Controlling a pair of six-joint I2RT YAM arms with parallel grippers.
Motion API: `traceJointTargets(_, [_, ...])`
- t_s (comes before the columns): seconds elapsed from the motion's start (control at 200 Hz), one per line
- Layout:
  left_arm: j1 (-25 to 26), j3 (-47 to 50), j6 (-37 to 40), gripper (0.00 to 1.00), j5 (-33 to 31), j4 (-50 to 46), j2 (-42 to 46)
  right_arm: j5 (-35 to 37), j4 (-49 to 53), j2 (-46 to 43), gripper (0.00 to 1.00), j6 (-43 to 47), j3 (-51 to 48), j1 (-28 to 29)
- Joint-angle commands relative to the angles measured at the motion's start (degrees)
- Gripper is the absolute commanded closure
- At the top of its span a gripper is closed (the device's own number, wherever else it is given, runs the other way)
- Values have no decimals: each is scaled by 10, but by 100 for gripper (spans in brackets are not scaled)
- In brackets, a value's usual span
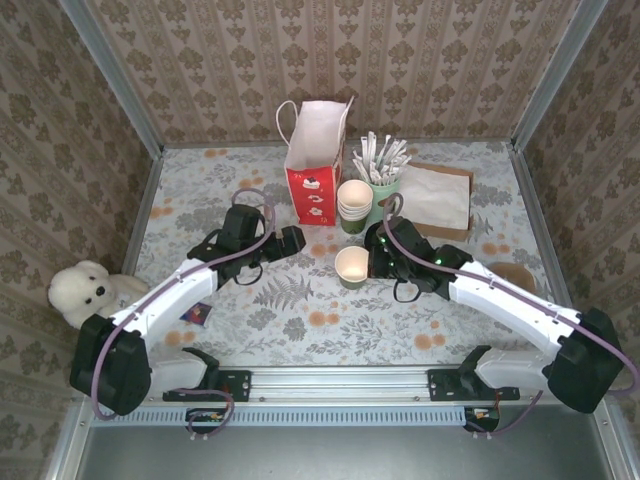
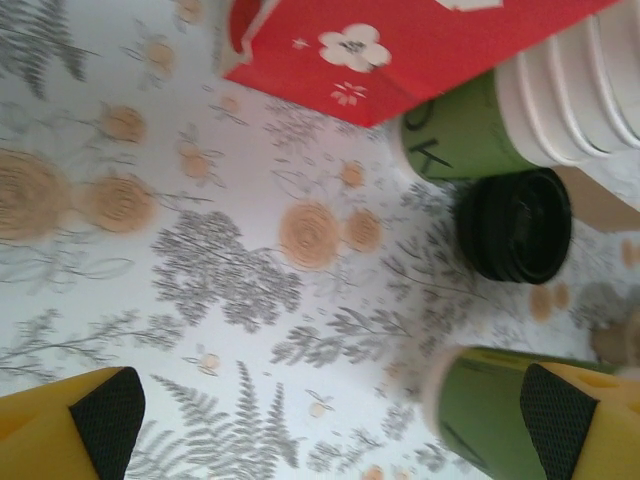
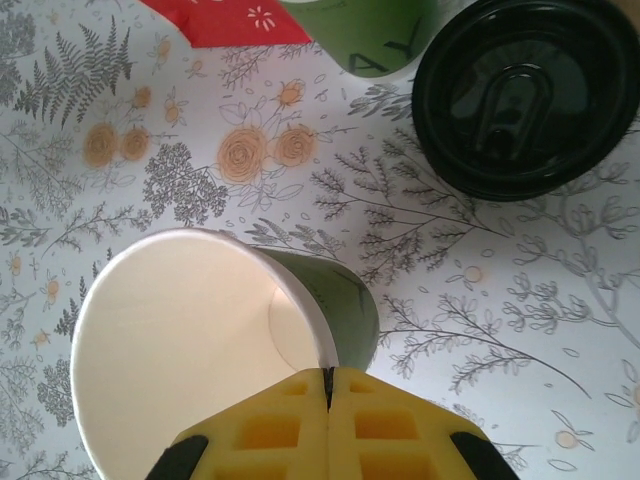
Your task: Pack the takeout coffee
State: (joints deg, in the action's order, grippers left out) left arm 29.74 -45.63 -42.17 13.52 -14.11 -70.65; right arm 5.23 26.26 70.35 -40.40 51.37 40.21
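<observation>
The takeout coffee (image 1: 352, 266) is a small green paper cup with a cream inside, standing open-topped at mid-table in front of the red gift bag (image 1: 315, 165). My right gripper (image 1: 373, 262) is shut on its right rim. In the right wrist view the yellow fingers (image 3: 400, 425) pinch the cup wall (image 3: 340, 300) between them, at the gripper's tip (image 3: 328, 385). My left gripper (image 1: 298, 240) hangs open to the cup's left. Its wrist view has the cup (image 2: 490, 415) beyond the right finger, with bare table in the gap (image 2: 330, 420).
A stack of green cups (image 1: 354, 203) and a cup of wrapped sticks (image 1: 380, 165) stand right of the bag. A black lid (image 3: 525, 95) lies close behind the held cup. A brown paper bag (image 1: 440, 195) lies at the back right, a white teddy (image 1: 85, 290) at the left.
</observation>
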Motion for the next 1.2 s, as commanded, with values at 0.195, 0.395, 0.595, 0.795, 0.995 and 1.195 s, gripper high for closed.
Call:
traceJointTargets(0.195, [8,-31,-13,0,93,-15,-16,-4,-9,64,100,7,38,8])
traceJointTargets(0.395, [12,-28,-7,0,130,39,-14,-5,-5,89,100,3,53,12])
traceJointTargets(0.595, [13,-35,18,0,165,43,-16,-1,5,116,100,-3,70,12])
traceJointTargets(0.795, [15,-43,40,0,195,46,-15,3,7,118,97,-13,74,13])
traceJointTargets(0.995, [16,-34,34,0,205,61,-21,-5,60,97,45,10,113,9])
traceJointTargets(1.195, [20,-34,29,0,178,53,-35,-14,63,30,28,-1,97,-62])
